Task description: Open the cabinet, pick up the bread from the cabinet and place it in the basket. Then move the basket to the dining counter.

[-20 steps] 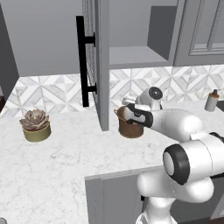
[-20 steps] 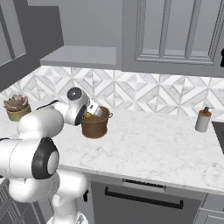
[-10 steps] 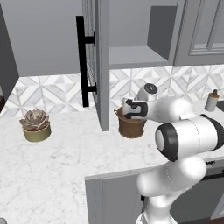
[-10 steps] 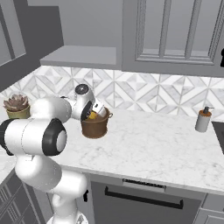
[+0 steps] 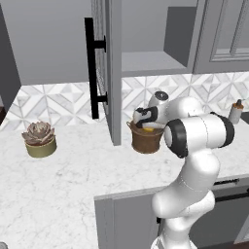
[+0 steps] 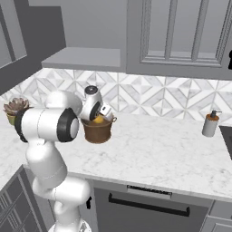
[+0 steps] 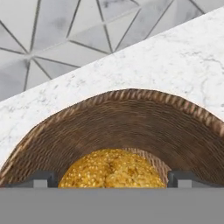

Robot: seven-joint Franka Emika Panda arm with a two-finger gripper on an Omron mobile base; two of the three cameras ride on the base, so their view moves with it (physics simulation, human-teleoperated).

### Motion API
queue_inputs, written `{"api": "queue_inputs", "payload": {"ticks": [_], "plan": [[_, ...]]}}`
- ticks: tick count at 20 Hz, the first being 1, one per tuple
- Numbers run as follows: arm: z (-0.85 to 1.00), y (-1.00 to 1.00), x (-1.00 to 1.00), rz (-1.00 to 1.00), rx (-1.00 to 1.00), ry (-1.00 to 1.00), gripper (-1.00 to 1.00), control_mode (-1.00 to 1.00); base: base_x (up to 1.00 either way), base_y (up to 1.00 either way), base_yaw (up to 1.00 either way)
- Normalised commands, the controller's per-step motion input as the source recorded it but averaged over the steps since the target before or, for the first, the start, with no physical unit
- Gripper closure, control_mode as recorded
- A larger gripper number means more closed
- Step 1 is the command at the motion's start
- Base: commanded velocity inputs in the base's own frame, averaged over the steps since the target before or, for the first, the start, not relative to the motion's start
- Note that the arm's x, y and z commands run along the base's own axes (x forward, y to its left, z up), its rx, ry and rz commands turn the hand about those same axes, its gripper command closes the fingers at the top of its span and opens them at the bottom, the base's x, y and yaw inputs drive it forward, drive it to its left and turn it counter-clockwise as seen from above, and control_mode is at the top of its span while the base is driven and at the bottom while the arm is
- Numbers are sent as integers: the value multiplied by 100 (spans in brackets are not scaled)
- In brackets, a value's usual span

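1. Bread (image 7: 113, 169), a golden seeded bun, was held near the mouth of the brown wicker basket (image 5: 146, 139) on the marble worktop (image 6: 172, 149).
2. Gripper (image 5: 142, 118) reached down inside the basket's mouth, fingers closed on the bun.
3. Bun sat directly beneath, between the fingertips (image 7: 43, 179); the basket's rim wrapped round the gripper.

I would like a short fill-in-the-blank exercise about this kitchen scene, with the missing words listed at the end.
1. The bread is inside the ____.
2. The gripper above the bread has its jaws ____ on it.
3. The cabinet door stands ____.
4. The basket stands on the worktop whose wall tiles bear a ____ pattern.

Missing words: basket; closed; open; triangle
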Motion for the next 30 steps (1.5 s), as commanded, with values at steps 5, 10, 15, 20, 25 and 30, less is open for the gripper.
{"api": "queue_inputs", "payload": {"ticks": [5,10,15,20,25,30], "plan": [[-34,0,21,0,0,8,100,-100,0,0,0],[-24,2,52,0,0,6,100,-100,0,0,0],[-33,1,9,0,0,7,100,-100,0,0,0],[-43,8,0,0,0,9,-100,-100,0,0,0],[-33,0,-8,0,0,3,-100,-100,0,0,0],[-13,0,-49,0,0,-5,-100,-100,0,0,0]]}}
